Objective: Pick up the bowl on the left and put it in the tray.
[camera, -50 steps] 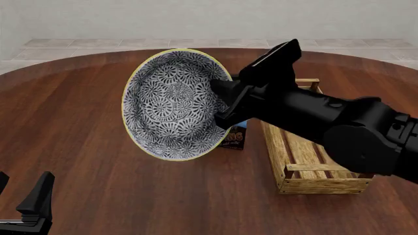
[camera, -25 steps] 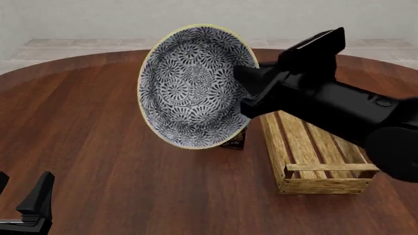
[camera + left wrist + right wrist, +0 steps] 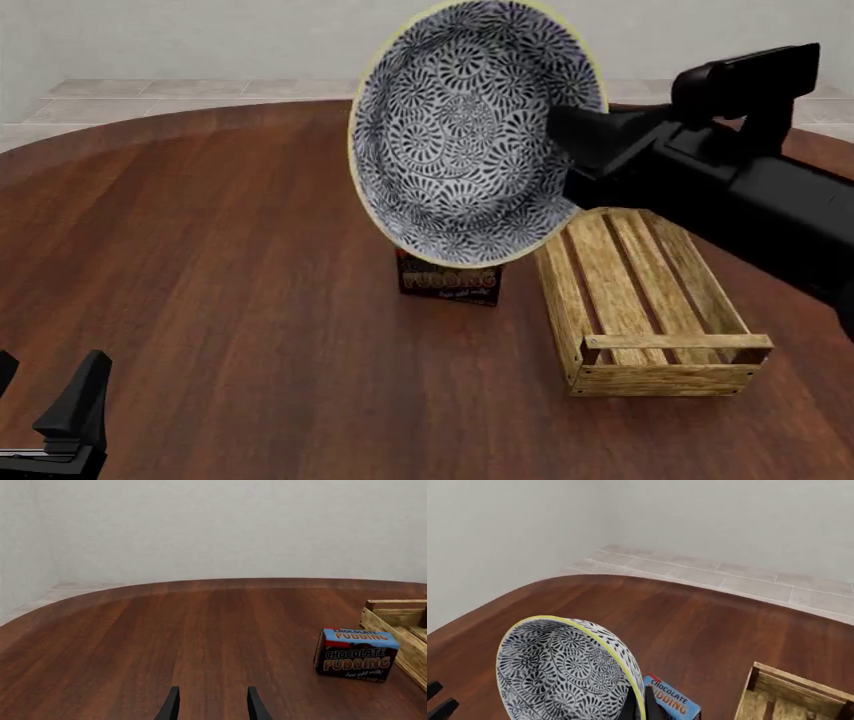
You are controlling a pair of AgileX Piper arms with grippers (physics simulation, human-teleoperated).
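Note:
The bowl, patterned blue-grey and white with a pale rim, hangs high above the table, tipped on edge with its inside facing the camera. My right gripper is shut on its right rim; in the right wrist view the fingers pinch the rim of the bowl at the gripper. The slatted wooden tray lies below and to the right of the bowl, with nothing in it. My left gripper rests open at the near left, far from the bowl, and the left gripper holds nothing.
A chocolate pudding box stands on the table just left of the tray, under the bowl's lower edge; the box also shows beside the tray. The round wooden table stretches left.
My right arm has carried the bowl upward and to the right, from left of the pudding box to above it, nearer the tray. The left arm has not moved.

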